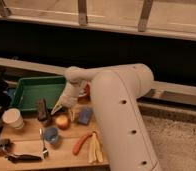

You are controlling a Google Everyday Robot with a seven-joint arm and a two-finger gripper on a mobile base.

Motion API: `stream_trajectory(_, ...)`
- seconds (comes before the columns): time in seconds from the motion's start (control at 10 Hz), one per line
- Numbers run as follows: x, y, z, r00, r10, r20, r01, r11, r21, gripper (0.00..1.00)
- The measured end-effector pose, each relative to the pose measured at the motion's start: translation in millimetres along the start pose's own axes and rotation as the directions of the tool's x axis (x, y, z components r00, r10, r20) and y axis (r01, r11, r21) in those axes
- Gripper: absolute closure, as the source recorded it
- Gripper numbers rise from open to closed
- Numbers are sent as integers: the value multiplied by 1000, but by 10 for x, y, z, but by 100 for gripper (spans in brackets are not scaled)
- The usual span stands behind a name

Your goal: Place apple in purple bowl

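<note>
The apple [62, 121], small, yellow-orange with a reddish blush, lies on the wooden table [66, 155], in front of the green tray. My gripper [57, 108] hangs at the end of the white arm, just above and slightly behind the apple, close to it. No purple bowl shows; it is hidden or out of view. A red-orange bowl [85, 92] peeks out behind the arm's wrist.
A green tray [33, 92] stands at the back left. A dark upright object [43, 111] stands left of the apple. Also on the table are a white cup [13, 119], small blue cup [51, 134], blue sponge [84, 116], carrot [81, 143], and a pale yellow item [94, 147].
</note>
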Motion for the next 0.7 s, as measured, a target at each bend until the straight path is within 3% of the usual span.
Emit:
stream_trajectory(0.4,-8,-63,220,998,22,-52,-21,1000,16,27)
stream_trajectory(0.5,-24,-82,273,998,36,-58,-34,999,26,30)
stream_trajectory(0.7,-39,-82,296,998,48,-50,-46,998,36,47)
